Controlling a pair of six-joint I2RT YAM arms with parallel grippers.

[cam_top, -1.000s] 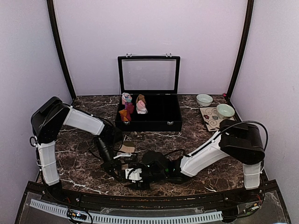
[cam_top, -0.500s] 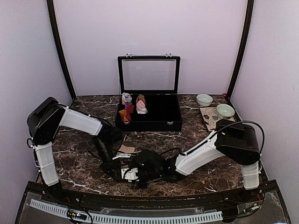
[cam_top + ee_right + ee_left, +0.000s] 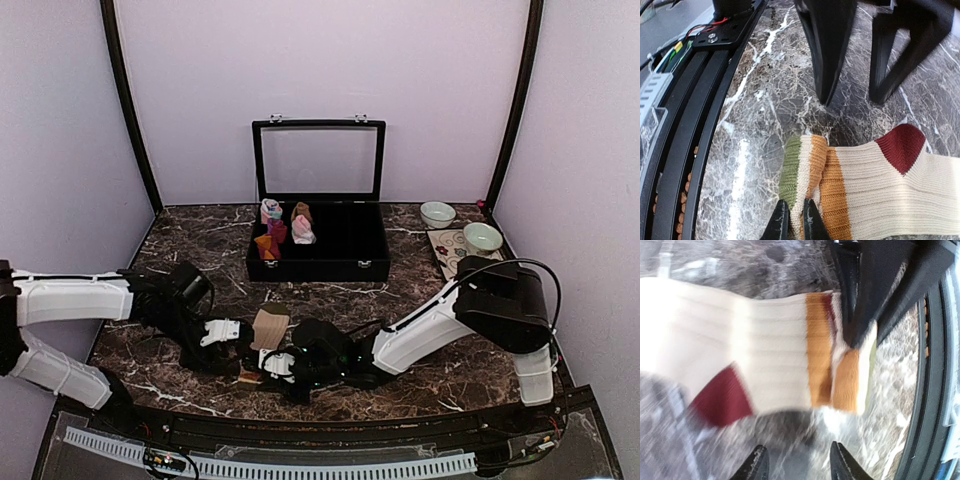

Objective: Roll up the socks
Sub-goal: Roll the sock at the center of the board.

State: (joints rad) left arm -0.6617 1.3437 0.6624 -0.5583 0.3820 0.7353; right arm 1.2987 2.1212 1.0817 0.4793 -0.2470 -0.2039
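- Dark marble worktop [image 3: 440,300] with lilac walls all round and an open black box [image 3: 335,262] at 12 o'clock. A few rolled bundles [image 3: 280,228] sit in its left end.
- The striped sock [image 3: 268,326] is out on the bare marble at about 6 o'clock, close to the near edge. It's cream rib with a dark red heel, an orange band and an olive toe.
- Big change in the last second: the left arm [image 3: 80,298] has swung way out towards 9 o'clock and now lies low across the worktop. A moment ago it was hunched right over the sock.
- The left tool [image 3: 799,466] has let go too. Its fingers stand apart with only marble between them, just off the sock's toe edge and not touching it.
- The right tool [image 3: 795,220] went the other way. It was apart a second ago and is now clamped on the toe end, pinching it right at the olive and orange stripes, which bunch up a bit there.
- So it looks like a handover, and the toe end is now the right side's to hold.
- The sock is mostly flat, so I'd say the actual rolling has barely started. My guess is the toe pinch is the seed for the first turn.
- One worry is that a soft rib could slip out of such a small bite.
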